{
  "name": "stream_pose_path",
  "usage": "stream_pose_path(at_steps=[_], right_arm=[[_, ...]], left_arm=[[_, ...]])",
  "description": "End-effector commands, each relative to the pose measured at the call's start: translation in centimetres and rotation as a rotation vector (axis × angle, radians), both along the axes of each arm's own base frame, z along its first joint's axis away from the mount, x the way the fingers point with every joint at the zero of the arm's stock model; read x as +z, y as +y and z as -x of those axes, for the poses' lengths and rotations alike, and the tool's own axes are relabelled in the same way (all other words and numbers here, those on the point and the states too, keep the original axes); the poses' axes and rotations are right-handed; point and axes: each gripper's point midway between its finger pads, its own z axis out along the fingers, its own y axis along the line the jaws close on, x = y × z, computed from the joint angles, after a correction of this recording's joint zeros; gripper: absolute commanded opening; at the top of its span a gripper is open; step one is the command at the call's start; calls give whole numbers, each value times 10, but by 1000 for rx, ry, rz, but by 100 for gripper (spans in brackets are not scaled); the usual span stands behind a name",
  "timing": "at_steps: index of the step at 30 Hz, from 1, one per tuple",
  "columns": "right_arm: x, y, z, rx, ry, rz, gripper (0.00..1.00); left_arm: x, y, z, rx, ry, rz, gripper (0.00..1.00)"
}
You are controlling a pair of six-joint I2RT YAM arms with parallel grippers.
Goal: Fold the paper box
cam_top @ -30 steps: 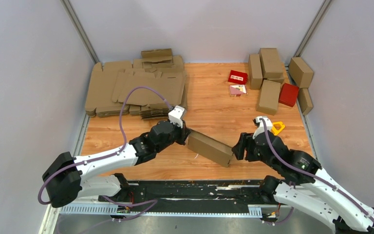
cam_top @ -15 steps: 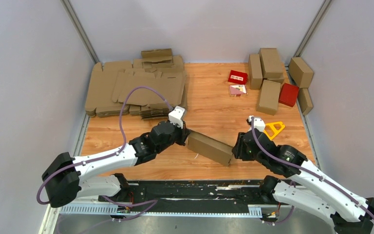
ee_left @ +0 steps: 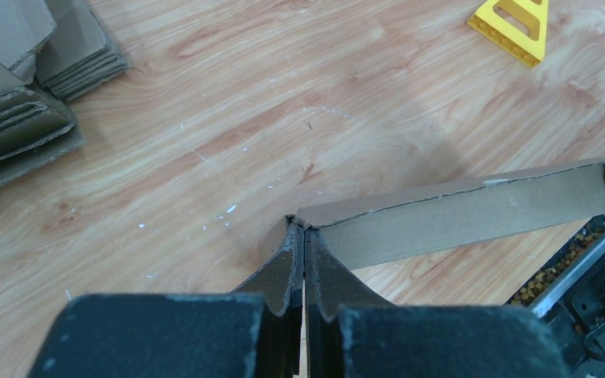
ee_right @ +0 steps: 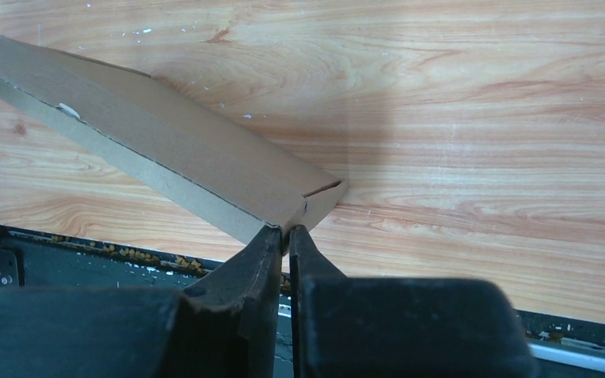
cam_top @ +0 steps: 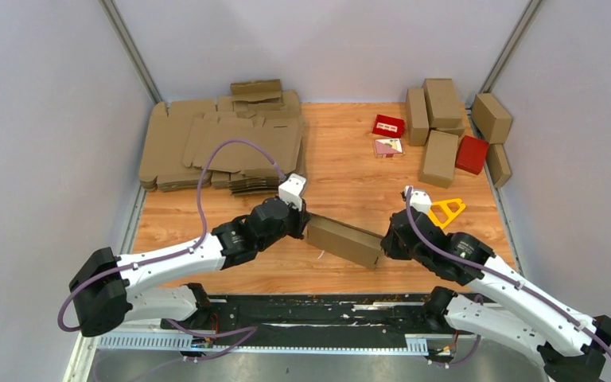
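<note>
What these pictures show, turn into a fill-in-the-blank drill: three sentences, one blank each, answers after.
The left gripper and the right gripper pinch opposite ends of the paper box; the number of grippers shut on it is ____.
The stack of flat blanks lies at the far ____ corner of the table.
The triangle lying on the table is coloured ____.
Missing words: two; left; yellow.
</note>
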Motion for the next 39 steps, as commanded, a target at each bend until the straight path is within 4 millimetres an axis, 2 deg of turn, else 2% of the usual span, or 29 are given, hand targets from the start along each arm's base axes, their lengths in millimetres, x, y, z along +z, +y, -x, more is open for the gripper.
stream_pose_path(at_steps=[1,10,21,30,39], right_arm=[[11,3,-4,-57,11,-31,7],[21,3,-2,-106,24,-112,0],[15,4,0,-147,61,-143,0],[25,-3,-2,-217,36,-196,0],[13,-5,2,-193,51,-168,0]], left_arm=[[-14,1,11,-25,33,-81,0],[-15,0,12,-17,4,-122,0],[-17,-2,14,-13,-10,-150,0],[-17,-3,16,-14,-17,-162,0],[-16,-3,16,-13,-21,-166,0]])
